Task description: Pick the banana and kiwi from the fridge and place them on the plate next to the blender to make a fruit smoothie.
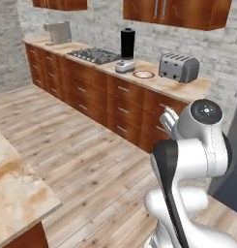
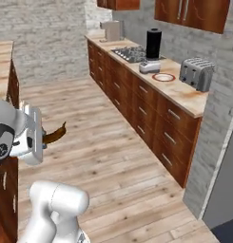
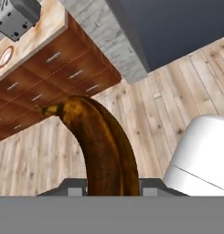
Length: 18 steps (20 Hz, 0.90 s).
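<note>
Banana (image 3: 104, 146): dark brown, curved, rising from between the two finger tips at the bottom of the hand view and arching up to a pointed stem end. In the right base view the banana (image 2: 56, 134) is sticking out sideways from the gripper (image 2: 43, 138), over the wooden floor (image 2: 103, 156), well apart from the plate.

Gripper: clenched on the banana, its jaws sitting tight against the fruit's lower end on both sides.

Plate (image 1: 143, 74): round, white centre with red rim, lying flat on the counter (image 1: 187, 89) just beside the blender, between the blender and the toaster. Also showing in the right base view (image 2: 163, 77).

Blender (image 1: 126, 50): black jar on a silver-grey base, standing upright on the counter, with the plate on one side and the cooktop on the other.

Toaster (image 1: 178, 67): silver, four-slot, standing on the far side of the plate from the blender.

Cooktop (image 1: 94, 55): dark, set into the counter just beside the blender.

Coffee machine (image 1: 58, 32): grey, standing beyond the cooktop from the blender.
</note>
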Available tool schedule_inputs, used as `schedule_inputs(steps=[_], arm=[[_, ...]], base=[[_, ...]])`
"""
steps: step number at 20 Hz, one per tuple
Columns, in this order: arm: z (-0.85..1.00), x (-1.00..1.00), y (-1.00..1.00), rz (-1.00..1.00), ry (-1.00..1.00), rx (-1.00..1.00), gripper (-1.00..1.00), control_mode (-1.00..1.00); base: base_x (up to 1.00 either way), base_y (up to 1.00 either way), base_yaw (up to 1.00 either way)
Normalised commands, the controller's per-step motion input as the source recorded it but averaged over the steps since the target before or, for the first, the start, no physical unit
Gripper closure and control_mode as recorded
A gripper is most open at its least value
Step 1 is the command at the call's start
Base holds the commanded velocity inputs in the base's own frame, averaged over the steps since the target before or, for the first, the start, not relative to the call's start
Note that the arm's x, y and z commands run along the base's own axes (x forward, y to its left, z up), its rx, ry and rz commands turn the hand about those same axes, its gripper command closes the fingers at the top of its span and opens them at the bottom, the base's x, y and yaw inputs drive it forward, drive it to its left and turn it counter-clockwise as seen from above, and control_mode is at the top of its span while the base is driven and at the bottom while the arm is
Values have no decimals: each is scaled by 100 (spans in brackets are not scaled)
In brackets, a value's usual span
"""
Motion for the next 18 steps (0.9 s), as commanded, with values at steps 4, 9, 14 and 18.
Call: schedule_inputs(steps=[4, 9, 14, 18], arm=[[0, 0, 0, 0, 0, 0, 100, 100], [0, 0, 0, 0, 0, 0, 100, 100], [0, 0, 0, 0, 0, 0, 100, 100], [0, 0, 0, 0, 0, 0, 100, 100]], base=[[98, -56, -39], [100, -4, -28], [100, 24, -28], [100, 45, -35]])
